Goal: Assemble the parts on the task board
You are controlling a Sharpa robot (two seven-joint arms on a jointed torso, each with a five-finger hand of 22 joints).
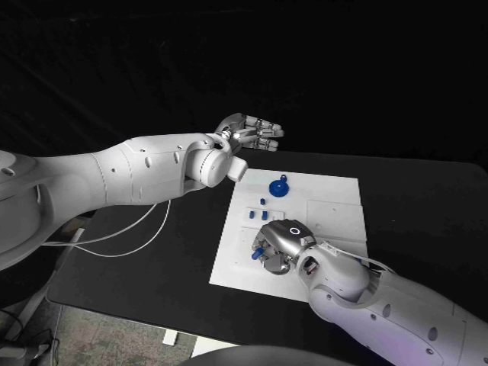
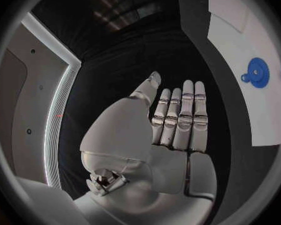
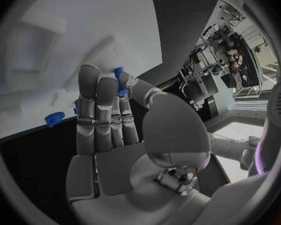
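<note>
White task board lies mid-counter, bearing small blue parts and a round blue part. Left hand hovers beyond the board's far corner, released, fingers straight. Right hand hovers over the near part; the right wrist view reveals a blue part pinched at its fingertips.

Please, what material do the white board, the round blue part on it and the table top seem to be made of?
The task board looks like matt white plastic or coated sheet: flat, even, with shallow moulded recesses. The round blue part seems to be moulded plastic, uniformly coloured and slightly glossy. The table appears matt black with no glare; its material cannot be told.
</note>
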